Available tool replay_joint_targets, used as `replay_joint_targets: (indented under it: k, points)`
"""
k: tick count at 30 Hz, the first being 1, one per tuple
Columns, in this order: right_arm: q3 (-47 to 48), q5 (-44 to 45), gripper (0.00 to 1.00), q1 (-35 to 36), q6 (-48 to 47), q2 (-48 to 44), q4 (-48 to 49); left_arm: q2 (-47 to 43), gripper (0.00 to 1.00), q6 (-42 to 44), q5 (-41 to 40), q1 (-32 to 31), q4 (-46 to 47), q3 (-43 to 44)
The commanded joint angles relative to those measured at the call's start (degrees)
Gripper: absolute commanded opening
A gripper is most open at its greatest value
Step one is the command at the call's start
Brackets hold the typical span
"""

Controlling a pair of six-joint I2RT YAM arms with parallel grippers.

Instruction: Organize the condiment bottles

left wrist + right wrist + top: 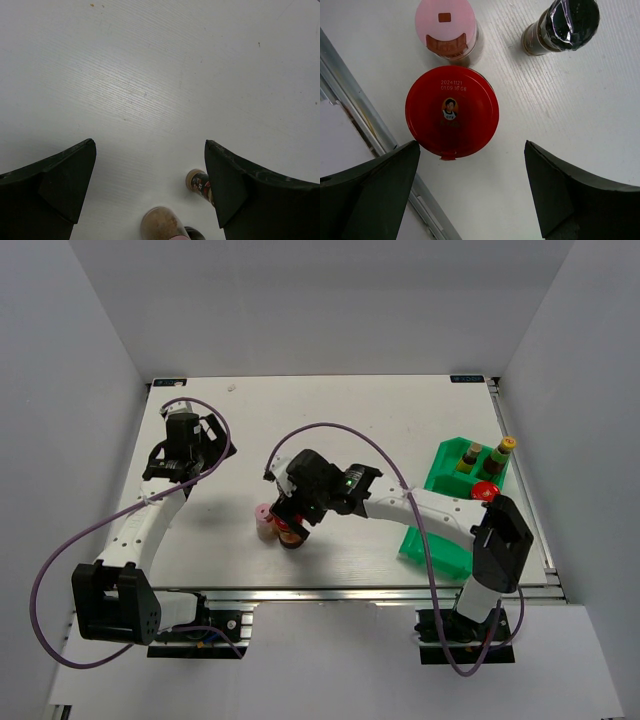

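Right gripper [471, 145] fingers frame the view, spread wide and empty, above the red-lidded jar [451, 112], which stands near the table [545, 100] front edge with the pink-capped jar [446, 27] just beside it and a dark-capped bottle [565, 25] a little apart. That lid sits off-centre between the jaws, so a descent could land one finger on it or tip the pink neighbour. Left gripper [150, 145] hangs wide open over bare table; other bottles [472, 455] stand in the green bin [437, 462]
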Motion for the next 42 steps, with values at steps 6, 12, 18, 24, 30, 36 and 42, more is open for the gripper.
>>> replay_joint_targets:
  k: [6, 12, 18, 24, 30, 36, 42]
  points:
    - [8.56, -1.39, 0.89, 0.6, 0.61, 6.45, -2.66, -1.94, 0.98, 0.29, -1.33, 0.11, -0.36, -0.33]
    - [9.8, -1.65, 0.89, 0.78, 1.58, 8.83, -2.4, -2.2, 0.98, 0.29, -1.59, 0.11, -0.36, -0.33]
    - [10.06, -1.65, 0.88, 1.04, 1.93, 9.18, -0.55, -2.03, 0.98, 0.29, -1.68, 0.11, -0.27, -0.41]
    - [11.38, -1.65, 0.86, 1.31, 3.69, 10.58, -0.46, -2.2, 0.98, 0.47, -1.94, 0.11, -0.36, -0.41]
    - [11.65, -1.3, 0.64, 1.31, 4.22, 10.59, -0.9, -2.46, 0.98, 0.47, -2.03, 0.11, -0.27, -0.77]
    - [9.37, 2.12, 0.38, 1.39, 6.67, 6.29, -2.22, -2.9, 0.98, 0.47, -1.86, 0.11, -0.27, -0.77]
    - [2.17, 9.06, 0.29, -0.53, 12.12, -6.69, -2.66, -3.26, 0.98, 0.64, -1.51, 0.11, 0.0, -0.77]
